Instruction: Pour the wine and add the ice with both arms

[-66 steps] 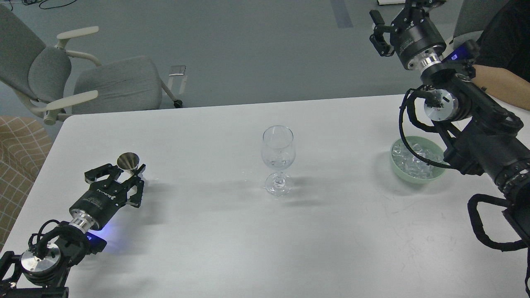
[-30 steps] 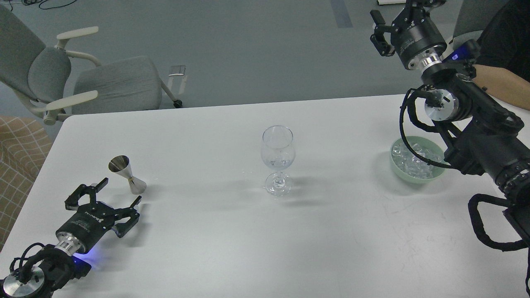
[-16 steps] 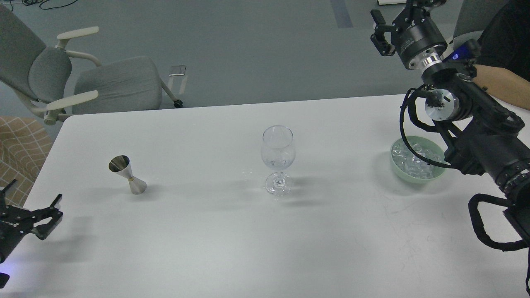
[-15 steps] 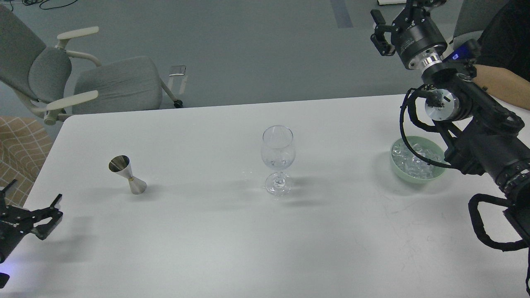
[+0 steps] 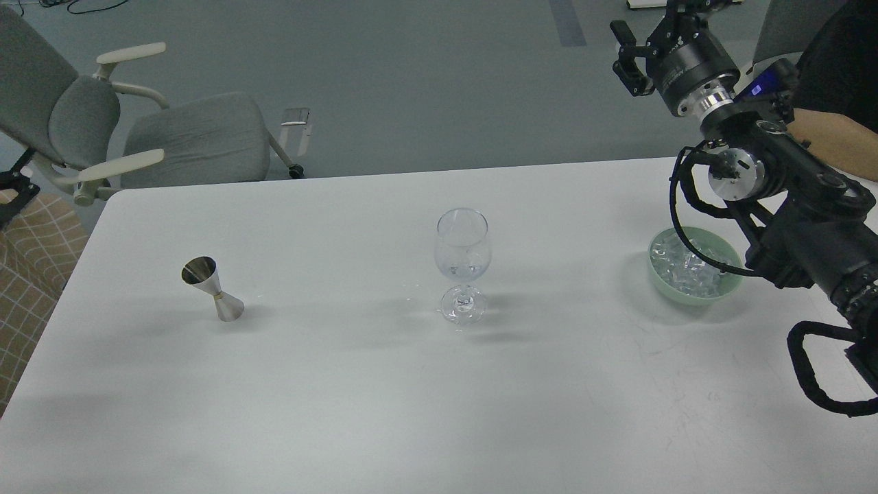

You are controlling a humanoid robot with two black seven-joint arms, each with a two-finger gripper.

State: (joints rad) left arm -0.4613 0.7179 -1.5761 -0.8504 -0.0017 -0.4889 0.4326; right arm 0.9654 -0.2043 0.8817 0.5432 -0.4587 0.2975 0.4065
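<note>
A white table [image 5: 384,384] is seen from above, with three things set on it, well apart from each other. Near the middle, a clear stemmed wine glass [image 5: 461,264] stands upright; a small amount of clear content is seen low in its bowl, but what it is cannot be told. To the left, a small metal jigger [image 5: 212,289] stands on its narrower foot, its open cup turned toward the left and up. To the right, a pale green bowl [image 5: 662,285] is placed near the table's right edge, and the ice [image 5: 688,269] is held inside it as a heap of clear, glassy pieces.

The right arm [image 5: 802,226] is raised over the right side of the table, and part of the bowl is hidden behind it and its looped cable. The right claw [image 5: 648,41] is held high beyond the far edge of the table, clear of everything; one finger is seen spread out to the left, the other is cut by the frame's top, and the claw is taken as open and empty.

At the far left edge, only a small black piece [image 5: 12,192] is visible; whether it belongs to the left claw cannot be told.

A grey office chair [image 5: 137,130] stands beyond the table, and something plain and tan-brown is seen at the right edge.
</note>
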